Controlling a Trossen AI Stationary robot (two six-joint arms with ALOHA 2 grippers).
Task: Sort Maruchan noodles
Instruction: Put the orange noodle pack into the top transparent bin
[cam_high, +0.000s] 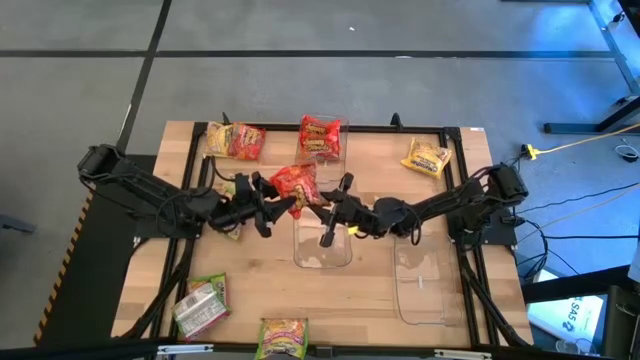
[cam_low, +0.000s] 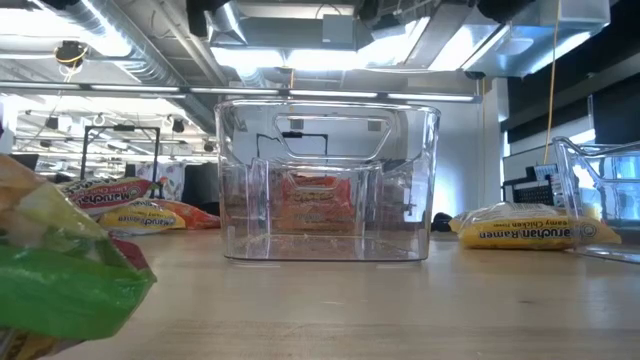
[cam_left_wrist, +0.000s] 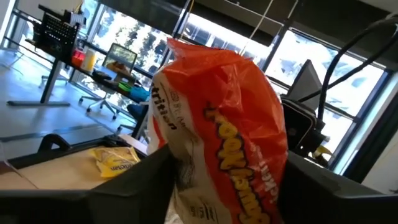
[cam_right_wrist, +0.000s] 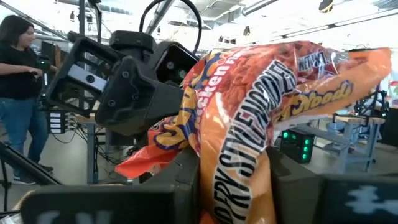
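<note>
Red Maruchan packet (cam_high: 293, 184) was held up above the table (cam_high: 250, 300) mid-way btwn both arms, just left of the clear bin (cam_high: 323, 250). Left gripper (cam_high: 268, 205) was closing round its left edge; right gripper (cam_high: 322, 205) was clamped on its right edge. Other packets lay scattered round the table edges.

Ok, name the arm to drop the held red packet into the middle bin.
Left, probably. Only the right hand grips the red crinkly plastic noodle packet and hangs over the clear rectangular plastic bin; the left is closing round the packet to take it over.
</note>
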